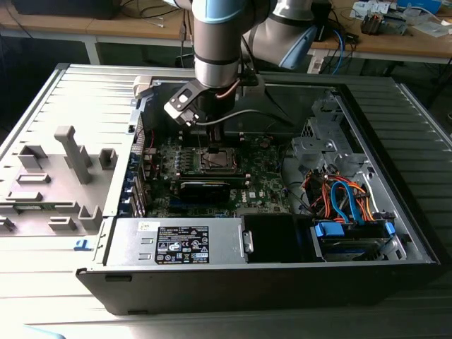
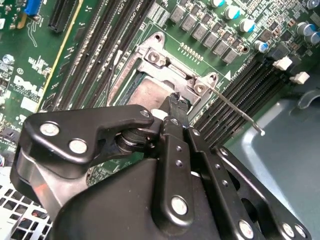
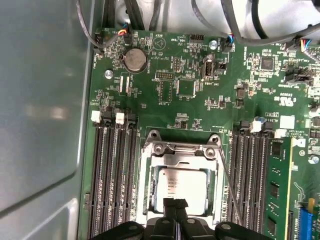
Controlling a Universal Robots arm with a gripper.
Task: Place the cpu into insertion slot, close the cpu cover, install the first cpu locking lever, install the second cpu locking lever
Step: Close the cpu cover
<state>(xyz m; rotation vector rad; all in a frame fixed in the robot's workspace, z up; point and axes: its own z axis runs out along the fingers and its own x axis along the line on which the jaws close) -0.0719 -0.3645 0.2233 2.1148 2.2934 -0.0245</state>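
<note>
My arm comes down through the open side of the computer case (image 1: 395, 127), and my jaws are pressed together with nothing between them. My fingertips (image 3: 170, 204) rest at the edge of the insertion slot (image 1: 217, 159), in the middle of the green board.

The cpu (image 3: 181, 186) lies flat in that slot with its silvery top up. It is square, so it has no long side, and its edges run true with the rim. The cpu cover (image 3: 146, 192) is down around it, framing the chip.

Room is tight. Long black memory slots (image 3: 112, 175) run parallel on both sides of the socket. Past one bank stands the grey case wall (image 3: 40, 100).

A thin wire lever (image 3: 230, 187) leaves the hinge corner of the cover. Its long axis slants away from the socket's side, out over the neighbouring memory slots, and its hooked end (image 2: 261, 131) hangs free.

In the exterior view, the power supply box (image 1: 176, 244) lines the near edge, and the cables (image 1: 346, 201) bunch well apart on the exterior view's right.
</note>
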